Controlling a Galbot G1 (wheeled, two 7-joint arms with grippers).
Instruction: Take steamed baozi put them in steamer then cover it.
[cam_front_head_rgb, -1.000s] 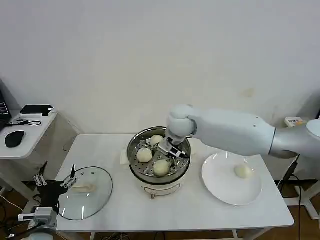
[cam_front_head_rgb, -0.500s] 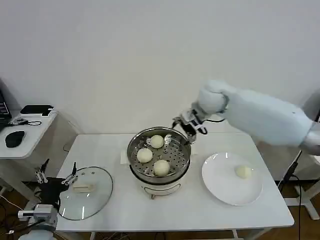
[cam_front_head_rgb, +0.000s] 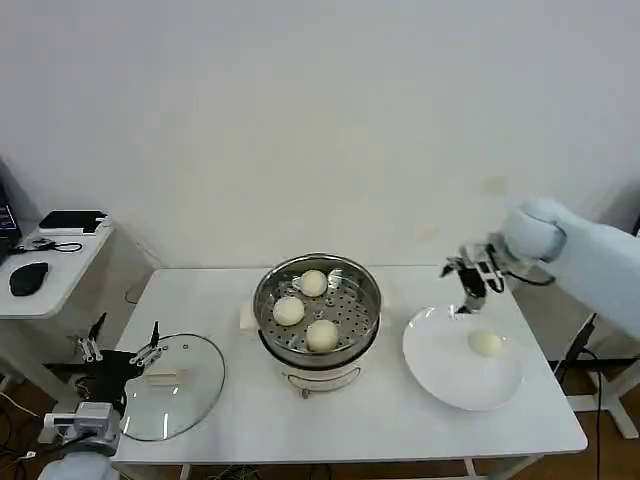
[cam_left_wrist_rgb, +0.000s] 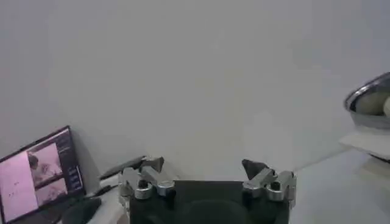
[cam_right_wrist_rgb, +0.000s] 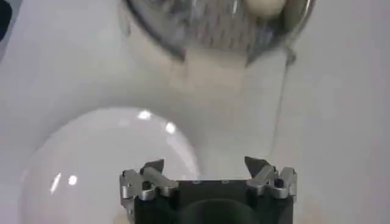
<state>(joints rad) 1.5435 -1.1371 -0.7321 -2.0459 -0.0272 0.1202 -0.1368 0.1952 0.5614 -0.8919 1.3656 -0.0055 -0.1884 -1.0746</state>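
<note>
Left gripper parked at the near left table edge, jaws spread and empty, beside the cover, which lies flat on the table, off the pot to leave it accessible. Steamer at centre, uncovered, holds three steamed baozi. Right gripper, jaws apart and empty, hangs above the far rim of the white plate. Fourth bun sits on that plate; judged the next pickup.

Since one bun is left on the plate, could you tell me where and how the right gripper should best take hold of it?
Probably from above, fingers closing across the widest part of the last baozi: it is a smooth dome lying alone on the plate, with the open right gripper above the plate's far rim.
</note>
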